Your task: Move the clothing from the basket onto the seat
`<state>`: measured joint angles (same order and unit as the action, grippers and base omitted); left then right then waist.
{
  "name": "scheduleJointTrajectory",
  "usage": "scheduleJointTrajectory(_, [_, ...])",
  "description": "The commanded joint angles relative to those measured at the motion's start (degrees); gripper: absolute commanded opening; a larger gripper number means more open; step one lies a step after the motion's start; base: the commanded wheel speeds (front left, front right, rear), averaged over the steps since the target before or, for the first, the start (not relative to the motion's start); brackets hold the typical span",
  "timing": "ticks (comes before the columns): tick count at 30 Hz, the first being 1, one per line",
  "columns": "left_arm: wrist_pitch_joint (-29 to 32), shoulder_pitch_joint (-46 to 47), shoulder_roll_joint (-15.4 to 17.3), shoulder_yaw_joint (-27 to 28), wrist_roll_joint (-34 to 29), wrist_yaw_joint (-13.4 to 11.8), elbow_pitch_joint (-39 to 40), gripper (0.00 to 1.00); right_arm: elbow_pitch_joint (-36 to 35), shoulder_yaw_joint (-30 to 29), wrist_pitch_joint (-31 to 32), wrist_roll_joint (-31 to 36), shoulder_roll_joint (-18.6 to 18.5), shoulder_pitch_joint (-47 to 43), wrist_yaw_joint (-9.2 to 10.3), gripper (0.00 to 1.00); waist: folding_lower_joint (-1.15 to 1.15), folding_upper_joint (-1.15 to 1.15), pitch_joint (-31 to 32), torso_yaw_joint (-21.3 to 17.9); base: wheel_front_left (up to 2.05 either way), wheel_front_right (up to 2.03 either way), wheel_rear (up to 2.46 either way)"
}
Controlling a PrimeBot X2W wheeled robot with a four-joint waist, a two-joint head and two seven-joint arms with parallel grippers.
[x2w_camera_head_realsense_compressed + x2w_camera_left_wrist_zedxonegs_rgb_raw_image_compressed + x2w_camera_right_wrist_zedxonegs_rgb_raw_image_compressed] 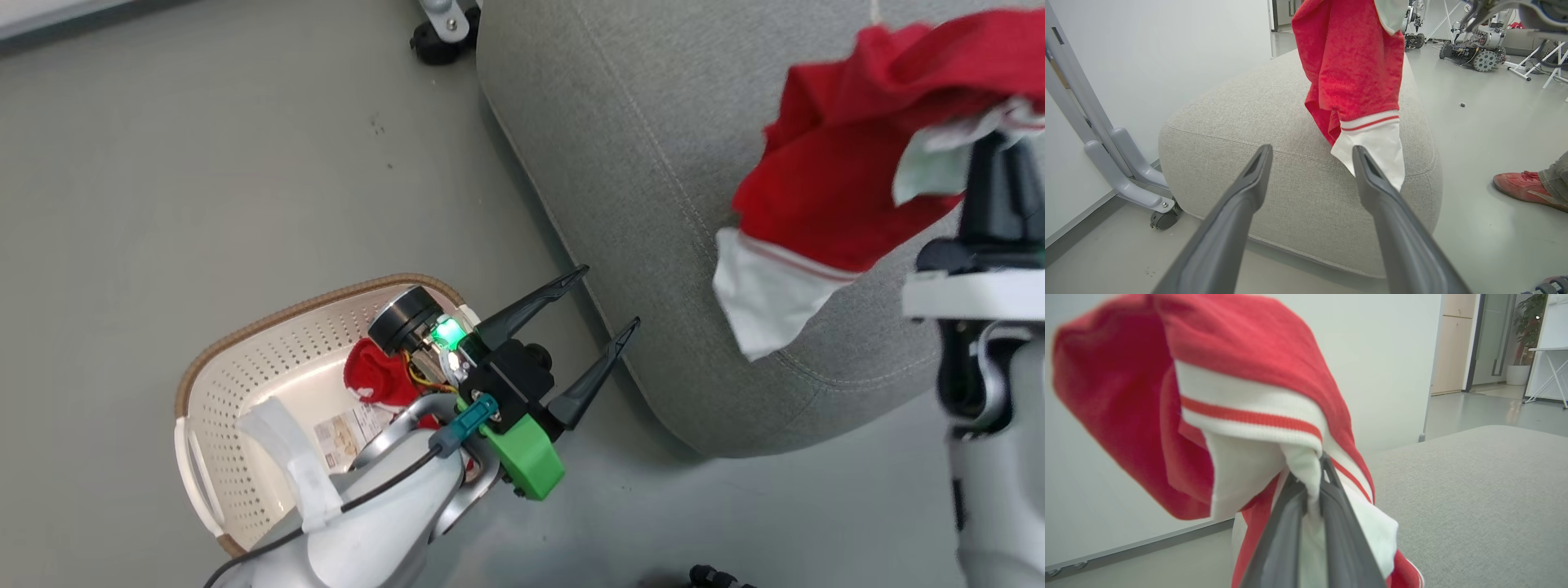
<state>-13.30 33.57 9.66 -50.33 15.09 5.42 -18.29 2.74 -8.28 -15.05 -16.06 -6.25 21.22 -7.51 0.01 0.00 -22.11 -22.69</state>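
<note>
My right gripper (1002, 140) is shut on a red garment with white striped trim (824, 188), holding it up over the grey seat (637, 163). Its white cuff hangs down in the left wrist view (1372, 143), above the seat cushion (1274, 134). In the right wrist view the fabric (1216, 416) bunches around the pinched fingers (1312, 502). My left gripper (608, 302) stands open above the floor between the basket (245, 367) and the seat edge, holding nothing. A second red garment (377, 374) lies in the basket, partly hidden by my left arm.
A wheeled metal frame (1122, 163) stands by the wall behind the seat, its caster (437, 41) on the floor. A person's red shoe (1523, 185) rests on the floor right of the seat. Other wheeled machines (1478, 51) stand further back.
</note>
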Motion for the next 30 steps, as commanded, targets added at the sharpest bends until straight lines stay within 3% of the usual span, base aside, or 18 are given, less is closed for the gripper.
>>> scheduleJointTrajectory(1, [0.29, 1.78, 0.36, -0.01, -0.43, 0.25, 0.45, 1.00, 0.04, -1.52, -0.20, -0.46, -1.57, 3.08, 0.04, 0.00, -0.01, 0.00, -5.95, 3.13, 0.00, 0.00, 0.00])
scheduleJointTrajectory(7, [1.42, 5.77, 1.54, -0.27, -2.02, 0.47, 2.08, 1.00, 3.88, -8.77, -0.19, -1.72, -7.88, 15.46, 0.04, 0.00, -0.01, 0.00, -13.84, 6.60, 0.00, 0.00, 0.00])
scheduleJointTrajectory(12, [2.19, 8.50, 1.92, -0.97, -3.19, 0.68, 3.19, 1.00, 11.05, -10.33, -0.20, -3.99, -13.37, 23.67, 0.04, 0.00, -0.01, 0.00, -18.95, 8.54, 0.00, 0.00, 0.00])
scheduleJointTrajectory(18, [2.06, 9.87, 1.80, -1.94, -3.49, 0.90, 3.27, 1.00, 23.14, -10.47, -0.19, -3.84, -15.20, 27.98, 0.05, 0.00, -0.01, 0.00, -21.81, 10.03, 0.00, 0.00, 0.00])
scheduleJointTrajectory(22, [1.50, 9.47, 1.26, -2.30, -3.01, 0.72, 2.46, 1.00, 30.42, -13.84, -0.20, -1.54, -14.52, 28.89, 0.04, 0.00, -0.01, 0.00, -21.62, 10.83, 0.00, 0.00, 0.00])
scheduleJointTrajectory(23, [1.19, 9.10, 1.20, -2.27, -2.66, 0.60, 2.21, 1.00, 32.04, -14.91, -0.19, -0.34, -14.00, 28.72, 0.04, 0.40, -0.01, 0.00, -21.28, 10.92, 0.00, 0.00, 0.00])
scheduleJointTrajectory(24, [0.99, 8.67, 1.17, -2.15, -2.32, 0.49, 1.98, 1.00, 32.87, -15.77, -0.19, 0.83, -13.59, 28.52, 0.04, 0.92, -0.01, 0.00, -20.84, 10.94, 0.00, 0.00, 0.00])
scheduleJointTrajectory(25, [0.84, 8.13, 1.04, -1.99, -2.07, 0.29, 1.73, 1.00, 32.86, -17.48, -0.20, 2.51, -13.17, 28.16, 0.05, 1.00, -0.01, 0.00, -20.23, 10.92, 0.00, 0.00, 0.00])
scheduleJointTrajectory(30, [-0.31, 6.45, 0.72, -1.40, -0.46, -0.03, 0.22, 1.00, 30.88, -25.44, -0.19, 9.40, -8.70, 24.18, 0.05, 1.00, -0.01, 0.00, -15.77, 10.77, 0.00, 0.00, 0.00])
